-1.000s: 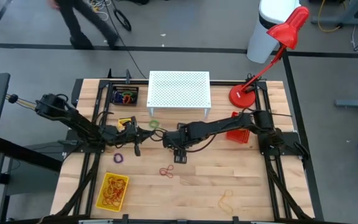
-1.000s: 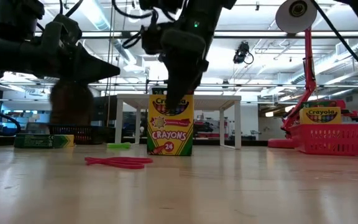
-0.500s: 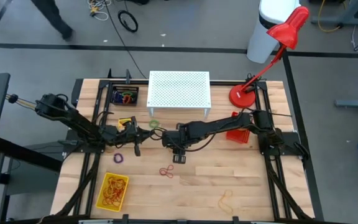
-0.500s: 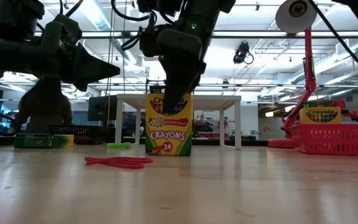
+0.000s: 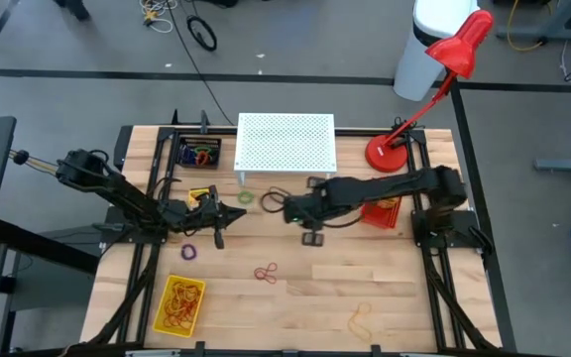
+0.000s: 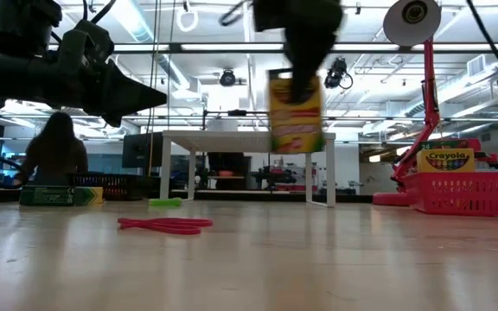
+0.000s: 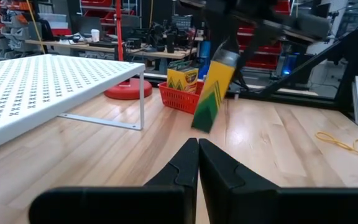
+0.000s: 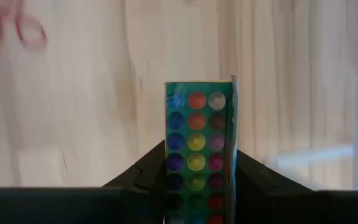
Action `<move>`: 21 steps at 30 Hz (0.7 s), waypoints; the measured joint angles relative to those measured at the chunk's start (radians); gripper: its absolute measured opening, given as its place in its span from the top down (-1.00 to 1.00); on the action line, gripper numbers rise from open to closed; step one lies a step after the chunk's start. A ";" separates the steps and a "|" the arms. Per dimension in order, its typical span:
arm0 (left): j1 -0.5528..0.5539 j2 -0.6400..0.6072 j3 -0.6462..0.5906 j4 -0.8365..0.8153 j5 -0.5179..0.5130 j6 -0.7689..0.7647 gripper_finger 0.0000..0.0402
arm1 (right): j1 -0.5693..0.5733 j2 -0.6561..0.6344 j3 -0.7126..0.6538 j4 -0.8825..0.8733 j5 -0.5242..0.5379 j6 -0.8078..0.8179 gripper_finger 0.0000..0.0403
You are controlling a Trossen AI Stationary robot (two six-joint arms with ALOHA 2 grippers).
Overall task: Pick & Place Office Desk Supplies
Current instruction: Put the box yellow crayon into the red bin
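One crayon box (image 6: 296,112) hangs clamped in the right hand (image 5: 305,209), above the table (image 5: 404,288).

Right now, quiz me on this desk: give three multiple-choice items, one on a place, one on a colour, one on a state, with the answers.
1. Where is the crayon box held by the right pincer?
A. Flat on the table
B. In the air above the table
C. On the white stand

2. What colour is the basket by the lamp?
A. Red
B. Blue
C. Black

3. How is the left pincer?
A. Wide open
B. Shut on a rubber band
C. Shut, holding nothing

Answers:
1 B: the low view shows the box hanging clear of the table.
2 A: its mesh walls are red in the low view, with another crayon box inside.
3 C: the left wrist view shows its fingers pressed together with nothing between them.
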 joint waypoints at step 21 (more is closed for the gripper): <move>0.000 0.000 0.000 0.001 0.000 0.000 0.91 | -0.181 -0.911 -0.847 0.005 -0.083 0.113 0.37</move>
